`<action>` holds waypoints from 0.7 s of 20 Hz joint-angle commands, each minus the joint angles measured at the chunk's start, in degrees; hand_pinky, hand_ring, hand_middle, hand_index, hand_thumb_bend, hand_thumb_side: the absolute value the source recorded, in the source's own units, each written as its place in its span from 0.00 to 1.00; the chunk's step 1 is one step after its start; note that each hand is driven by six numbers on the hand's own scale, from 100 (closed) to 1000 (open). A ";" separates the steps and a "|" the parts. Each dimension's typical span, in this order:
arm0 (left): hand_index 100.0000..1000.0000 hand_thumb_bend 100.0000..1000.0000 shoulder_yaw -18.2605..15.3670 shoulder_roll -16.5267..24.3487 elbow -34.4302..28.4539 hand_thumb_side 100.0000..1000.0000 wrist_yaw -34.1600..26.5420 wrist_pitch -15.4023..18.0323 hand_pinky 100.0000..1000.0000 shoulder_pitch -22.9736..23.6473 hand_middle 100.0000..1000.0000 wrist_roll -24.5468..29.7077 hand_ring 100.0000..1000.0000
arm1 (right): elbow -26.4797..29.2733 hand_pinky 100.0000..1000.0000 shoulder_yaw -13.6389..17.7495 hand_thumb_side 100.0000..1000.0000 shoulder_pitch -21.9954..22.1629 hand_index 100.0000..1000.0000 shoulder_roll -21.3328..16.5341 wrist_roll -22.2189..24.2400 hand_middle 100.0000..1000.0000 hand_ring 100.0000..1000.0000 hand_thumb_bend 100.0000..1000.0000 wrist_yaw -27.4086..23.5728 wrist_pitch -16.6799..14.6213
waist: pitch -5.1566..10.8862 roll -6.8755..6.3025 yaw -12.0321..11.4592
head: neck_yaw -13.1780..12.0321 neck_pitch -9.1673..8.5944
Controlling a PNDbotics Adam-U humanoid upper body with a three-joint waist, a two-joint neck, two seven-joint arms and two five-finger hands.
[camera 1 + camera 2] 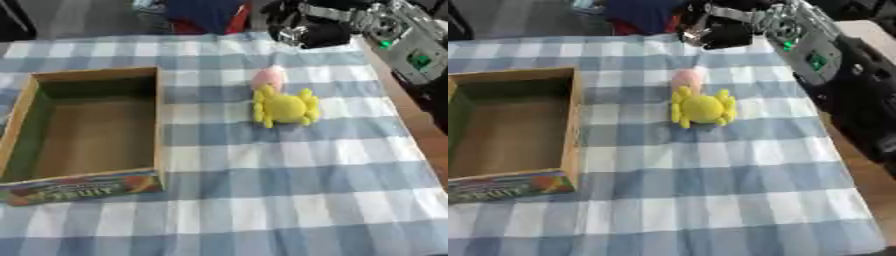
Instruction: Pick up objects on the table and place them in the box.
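An open cardboard box [160,120] with a printed front stands empty on the left of the checked cloth. A round yellow toy [284,107] with stubby legs lies near the middle, and a small pink object [268,77] touches its far side. My right arm [815,50] comes in from the upper right. Its black hand [717,27] hovers over the table's far edge, beyond the pink object and apart from it. Nothing shows in that hand. My left hand is out of sight.
The blue and white checked cloth [262,200] covers the table. A wooden table edge [420,125] runs down the right side. Dark and blue shapes [206,12] sit beyond the far edge.
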State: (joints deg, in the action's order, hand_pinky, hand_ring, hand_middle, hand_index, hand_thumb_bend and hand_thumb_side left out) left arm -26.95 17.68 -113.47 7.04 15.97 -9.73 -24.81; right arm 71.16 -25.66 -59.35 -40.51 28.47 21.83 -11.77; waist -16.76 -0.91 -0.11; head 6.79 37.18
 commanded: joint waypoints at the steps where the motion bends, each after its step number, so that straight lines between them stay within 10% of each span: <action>1: 0.81 0.38 -0.17 1.26 -1.12 0.52 0.01 0.00 0.31 -0.66 0.48 0.29 0.55 | 2.43 0.72 1.46 0.93 0.39 1.00 -2.94 1.28 0.82 0.85 0.00 -1.33 0.52 | 0.81 0.08 -0.15 | -0.18 -0.89; 8: 0.81 0.38 -0.25 1.22 -1.12 0.52 0.06 -0.13 0.31 -0.84 0.48 0.36 0.55 | 5.38 0.75 3.07 0.91 3.89 1.00 -5.02 2.85 0.86 0.89 0.05 -0.99 1.88 | 0.58 0.37 0.02 | -0.29 -1.35; 14: 0.81 0.38 -0.24 1.21 -1.12 0.52 0.05 -0.28 0.31 -0.92 0.48 0.43 0.55 | 5.00 0.77 3.43 0.97 5.24 1.00 -5.64 3.31 0.91 0.91 0.32 2.38 1.09 | 0.53 0.56 0.04 | -0.27 -1.45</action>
State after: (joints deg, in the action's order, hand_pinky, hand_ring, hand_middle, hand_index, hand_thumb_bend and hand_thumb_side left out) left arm -26.96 17.67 -113.47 7.04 15.82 -10.16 -24.49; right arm 75.69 -23.28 -53.32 -44.02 31.74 23.30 -10.39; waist -17.11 -0.33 -0.05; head 6.63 36.22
